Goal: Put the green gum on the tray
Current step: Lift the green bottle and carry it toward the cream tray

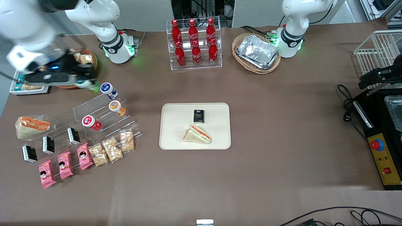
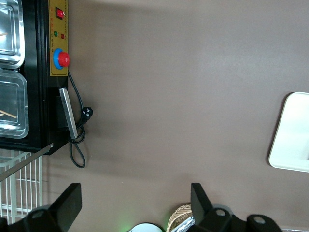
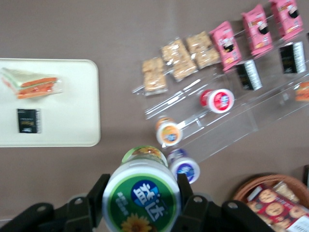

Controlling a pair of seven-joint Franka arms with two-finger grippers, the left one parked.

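Note:
My right gripper [image 1: 87, 84] hangs above the table at the working arm's end, just beside the top step of the clear display rack [image 1: 94, 113]. It is shut on the green gum [image 3: 141, 195], a small green bottle whose white lid with a green label fills the wrist view between the two black fingers [image 3: 96, 198]. In the front view only a bit of the green gum [image 1: 94, 88] shows at the fingertips. The cream tray [image 1: 171, 131] lies mid-table, holding a wrapped sandwich [image 1: 197, 134] and a small black box [image 1: 198, 116].
On the rack stand a blue-lidded bottle [image 1: 107, 89], an orange one [image 1: 116, 107] and a red one [image 1: 90, 122], with black boxes, pink packets and snack bags lower down. A cola bottle stand [image 1: 194, 44] and a basket of foil trays [image 1: 257, 52] lie farther back.

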